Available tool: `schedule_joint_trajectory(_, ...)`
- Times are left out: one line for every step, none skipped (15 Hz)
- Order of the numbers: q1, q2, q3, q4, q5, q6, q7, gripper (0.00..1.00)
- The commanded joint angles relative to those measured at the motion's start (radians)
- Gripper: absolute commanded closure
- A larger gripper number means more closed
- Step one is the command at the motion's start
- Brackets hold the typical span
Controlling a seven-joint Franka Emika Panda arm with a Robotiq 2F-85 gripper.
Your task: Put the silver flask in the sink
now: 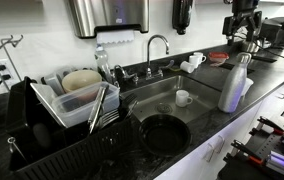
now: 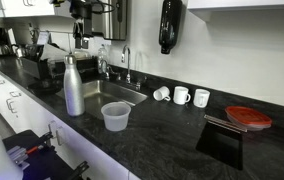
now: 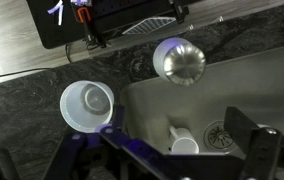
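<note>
The silver flask stands upright on the dark counter at the sink's front edge, and shows in both exterior views. In the wrist view I see its round top from straight above. The steel sink holds a small white mug beside the round drain. My gripper hangs high above the flask, open and empty, its fingers wide apart.
A clear plastic cup stands on the counter next to the flask. A black dish rack with tubs is beside the sink. The faucet, three white mugs and a red bowl sit farther back.
</note>
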Motion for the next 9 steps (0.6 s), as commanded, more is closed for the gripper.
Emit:
schedule_joint_trajectory(0.001, -0.061, 0.01, -0.034, 0.047, -0.025, -0.007, 0.0)
schedule_joint_trajectory(0.005, -0.072, 0.013, -0.041, 0.059, -0.026, -0.013, 0.0)
schedule_joint_trajectory(0.007, -0.078, 0.017, -0.047, 0.07, -0.026, -0.014, 0.0)
schedule_joint_trajectory(0.009, -0.08, 0.021, -0.053, 0.078, -0.021, -0.017, 0.0)
schedule_joint_trajectory(0.01, -0.079, 0.025, -0.06, 0.085, -0.015, -0.019, 0.0)
schedule_joint_trajectory(0.008, -0.076, 0.031, -0.065, 0.084, -0.013, -0.016, 0.0)
schedule_joint_trajectory(0.009, -0.074, 0.034, -0.069, 0.084, -0.01, -0.017, 0.0)
schedule_joint_trajectory(0.008, -0.071, 0.038, -0.074, 0.079, -0.006, -0.016, 0.0)
schedule_joint_trajectory(0.007, -0.066, 0.04, -0.079, 0.077, 0.001, -0.017, 0.0)
